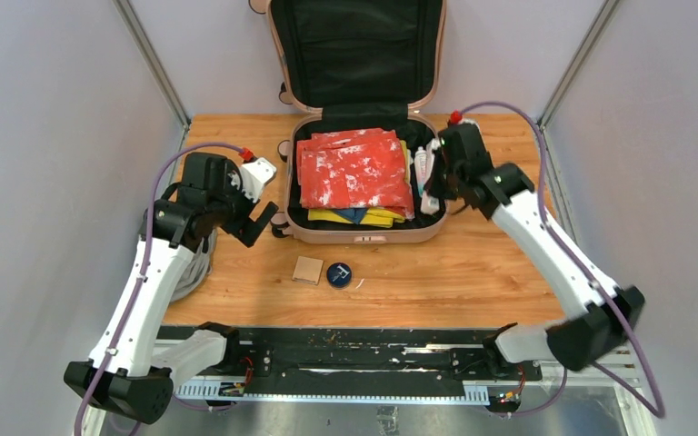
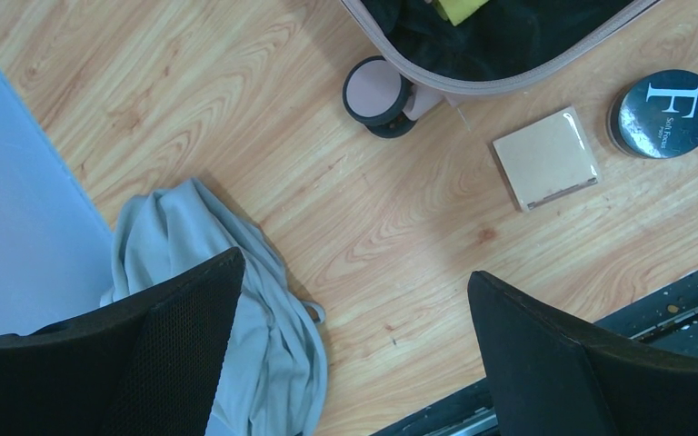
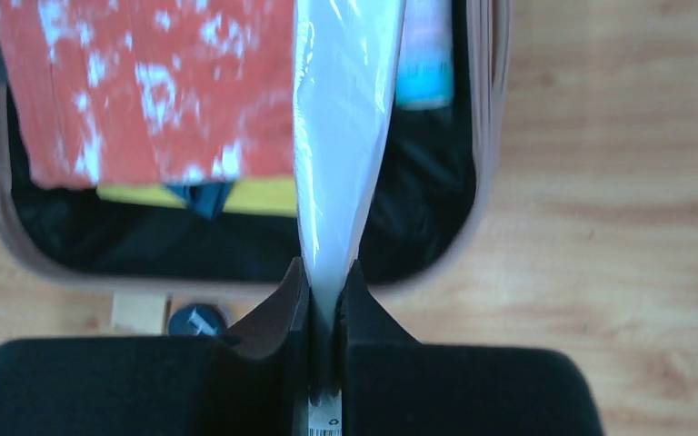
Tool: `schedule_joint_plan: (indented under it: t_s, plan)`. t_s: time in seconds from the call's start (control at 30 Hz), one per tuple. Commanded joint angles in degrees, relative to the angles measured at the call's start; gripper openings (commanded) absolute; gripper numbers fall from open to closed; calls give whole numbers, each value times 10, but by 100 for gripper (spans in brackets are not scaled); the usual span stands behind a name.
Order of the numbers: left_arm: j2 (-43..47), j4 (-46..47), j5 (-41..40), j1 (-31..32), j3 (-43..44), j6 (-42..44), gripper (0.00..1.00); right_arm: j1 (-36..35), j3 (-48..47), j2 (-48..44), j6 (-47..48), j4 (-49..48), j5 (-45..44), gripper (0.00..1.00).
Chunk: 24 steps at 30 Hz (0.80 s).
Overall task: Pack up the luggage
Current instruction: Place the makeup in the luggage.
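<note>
The luggage (image 1: 363,232) lies open at the back middle of the table, its lid propped upright. A red and white cloth (image 1: 354,171) lies folded inside on yellow and blue items. My right gripper (image 3: 325,277) is shut on the flat end of a white tube (image 3: 341,136), which hangs over the luggage's right side (image 3: 486,136). In the top view that right gripper (image 1: 433,186) is at the case's right edge. My left gripper (image 2: 354,265) stands open with nothing between its fingers, left of the luggage (image 2: 509,86) and partly above a grey cloth (image 2: 200,272).
A tan square compact (image 1: 307,270) and a round black tin (image 1: 339,274) lie on the table in front of the case. A second tube with a teal end (image 3: 424,54) lies inside by the right wall. The grey cloth (image 1: 198,263) sits at the table's left edge.
</note>
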<state>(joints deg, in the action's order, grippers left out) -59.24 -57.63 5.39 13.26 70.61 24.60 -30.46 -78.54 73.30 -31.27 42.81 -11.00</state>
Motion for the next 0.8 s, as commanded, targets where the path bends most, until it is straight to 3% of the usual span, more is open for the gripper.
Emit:
schedule_joint_plan:
  t_s: [0.0, 0.2, 0.53, 0.77]
  plan:
    - [17, -9, -3, -2, -1, -4, 100, 59, -89, 130, 124, -53, 59, 0]
    - [19, -10, -4, -2, 5, -10, 100, 93, -236, 330, 205, -51, 30, 4]
    - [18, -11, -12, -2, 8, -3, 100, 99, -395, 517, 267, -28, 19, 14]
    - [19, -11, -13, -2, 2, -2, 100, 103, -446, 559, 240, 11, -14, 53]
